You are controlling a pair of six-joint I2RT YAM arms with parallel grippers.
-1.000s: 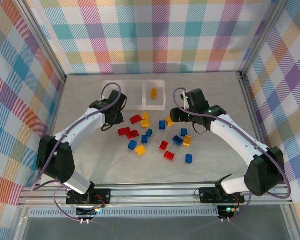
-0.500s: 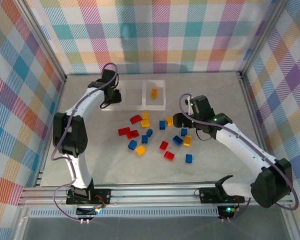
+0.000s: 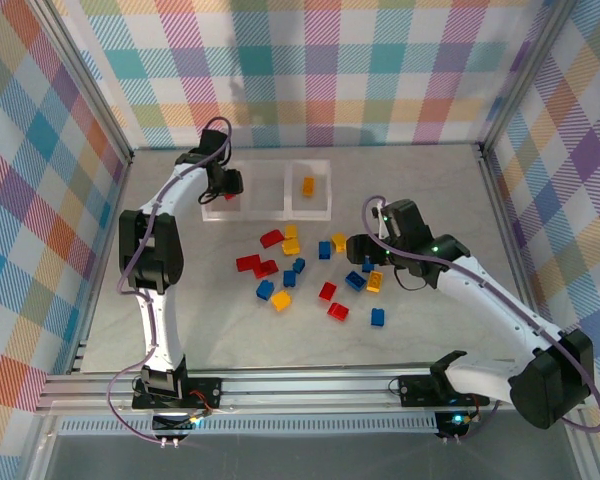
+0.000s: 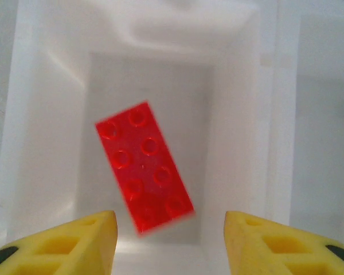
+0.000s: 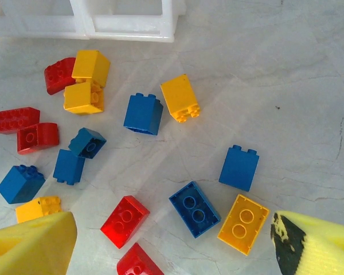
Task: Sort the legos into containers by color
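The clear three-compartment tray (image 3: 285,190) stands at the back of the table. My left gripper (image 3: 225,185) hangs open over its left compartment (image 4: 51,143). Below the fingers, inside that compartment, is a red lego (image 4: 144,167) with blurred edges, touching neither finger. A yellow-orange lego (image 3: 308,185) lies in the right compartment, and the middle one looks bare. Several red, blue and yellow legos (image 3: 300,270) are scattered on the table in front of the tray. My right gripper (image 3: 358,245) is open above their right side, over a blue lego (image 5: 194,208) and a yellow one (image 5: 243,223).
Metal frame posts and plaid walls close in the table on three sides. The tray's front rim (image 5: 126,26) lies just beyond the pile in the right wrist view. Bare marble surface (image 3: 440,190) stretches to the right of the tray.
My left arm has swung from beside the pile up to the tray's left compartment, where a red lego now sits free of its fingers. My right gripper drifted slightly nearer and rightward.
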